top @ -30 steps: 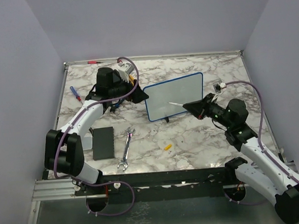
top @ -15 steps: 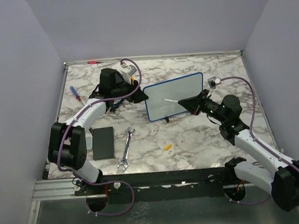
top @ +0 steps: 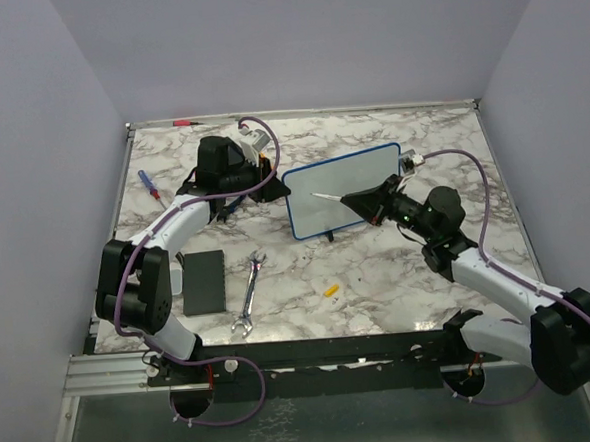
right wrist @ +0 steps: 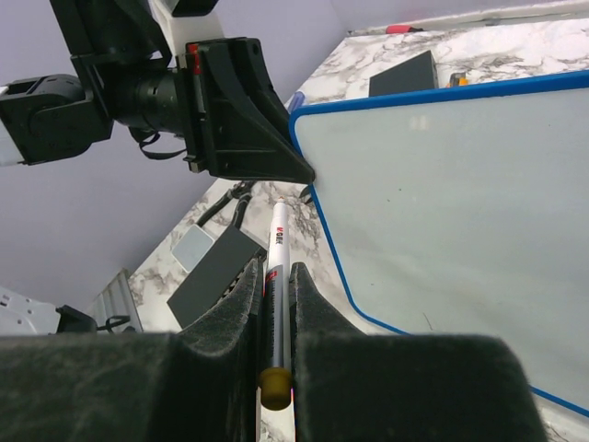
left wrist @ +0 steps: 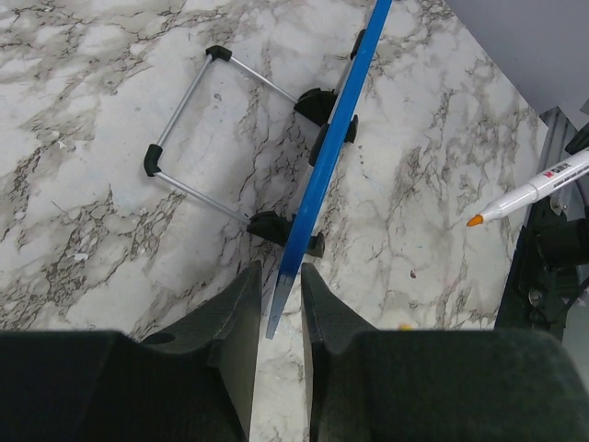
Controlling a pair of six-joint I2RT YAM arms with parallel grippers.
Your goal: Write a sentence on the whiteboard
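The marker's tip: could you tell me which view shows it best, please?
Left wrist view: the marker appears side-on, orange tip clear. Right wrist sees it from behind, in the right gripper; top view shows a white sliver.

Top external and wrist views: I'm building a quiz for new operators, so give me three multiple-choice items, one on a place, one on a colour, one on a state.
1. Where does the wrench lie? A) on the table beside the black pad B) against the back wall C) in a gripper
2. The whiteboard frame is: A) red B) blue C) green
3. The right gripper is: A) open, empty B) shut on the marker C) shut on the wrench
Key: 1 A, it lies flat by the pad in the top view; 2 B, a blue rim shows in all views; 3 B, its fingers clamp the marker's barrel.
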